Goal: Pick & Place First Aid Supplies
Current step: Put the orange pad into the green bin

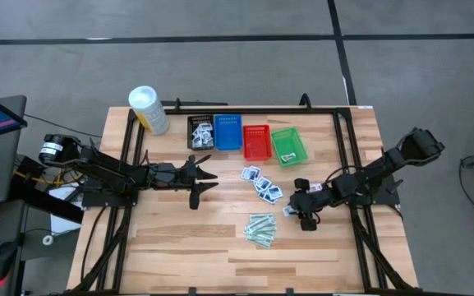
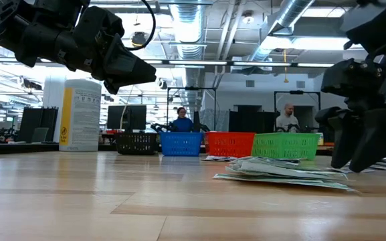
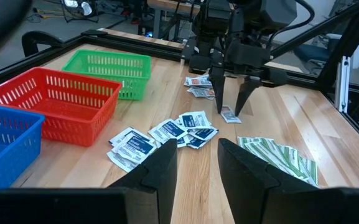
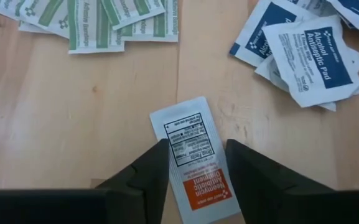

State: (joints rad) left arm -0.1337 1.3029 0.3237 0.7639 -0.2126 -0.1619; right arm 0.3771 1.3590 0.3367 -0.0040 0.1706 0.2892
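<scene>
Pale wood table [image 1: 179, 238] carries four small baskets in a row at the far side: black [image 1: 200, 131], blue [image 1: 227, 131], red [image 1: 256, 141], green [image 1: 289, 146]. A white tub [image 1: 149, 109] stands left of them.

Right gripper [image 4: 196, 165] is low over the table, fingers parted, straddling one white packet with an orange end [image 4: 193, 160]. The packet lies flat on the wood between the fingertips; whether they touch it cannot be told.

A cluster of blue-print packets [image 1: 261, 183] lies in front of the red basket. Green-striped strips [image 1: 260, 229] sit in a pile nearer the front edge. More white packets fill the black basket.

Left gripper [image 1: 204, 179] hovers above the table in front of the black basket, fingers apart, holding nothing.
</scene>
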